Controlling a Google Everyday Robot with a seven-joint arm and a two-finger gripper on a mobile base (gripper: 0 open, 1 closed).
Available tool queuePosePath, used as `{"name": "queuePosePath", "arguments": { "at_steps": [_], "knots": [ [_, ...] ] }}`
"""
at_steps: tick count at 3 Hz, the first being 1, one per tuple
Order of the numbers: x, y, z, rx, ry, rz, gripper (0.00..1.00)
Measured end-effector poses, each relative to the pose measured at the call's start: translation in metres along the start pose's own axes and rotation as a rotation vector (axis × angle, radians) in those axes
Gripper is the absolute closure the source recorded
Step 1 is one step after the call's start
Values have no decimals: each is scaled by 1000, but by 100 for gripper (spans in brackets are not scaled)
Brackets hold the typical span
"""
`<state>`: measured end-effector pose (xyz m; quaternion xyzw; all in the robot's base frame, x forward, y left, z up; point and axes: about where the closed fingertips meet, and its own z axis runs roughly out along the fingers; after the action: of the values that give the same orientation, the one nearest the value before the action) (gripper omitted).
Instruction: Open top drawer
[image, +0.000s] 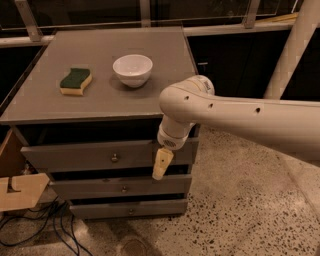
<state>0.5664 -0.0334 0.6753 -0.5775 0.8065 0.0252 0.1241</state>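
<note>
The top drawer (75, 156) is the tallest grey front of three under the cabinet top, with a small round metal knob (114, 158) at its centre. It sits flush with the cabinet frame. My gripper (161, 164) hangs from the white arm (240, 117) in front of the right part of that drawer front, to the right of the knob and apart from it. Only its cream-coloured tip shows, pointing down.
A white bowl (132, 69) and a green-and-yellow sponge (76, 81) lie on the grey cabinet top (50, 107). Two slimmer drawers (122, 188) sit below. A cardboard box (17, 190) and cables (45, 222) lie at the left on the speckled floor.
</note>
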Motion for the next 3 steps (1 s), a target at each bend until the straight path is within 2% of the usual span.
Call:
{"name": "queuePosePath", "arguments": {
  "at_steps": [3],
  "knots": [
    [11, 9, 33, -70, -21, 32, 0]
  ]
}}
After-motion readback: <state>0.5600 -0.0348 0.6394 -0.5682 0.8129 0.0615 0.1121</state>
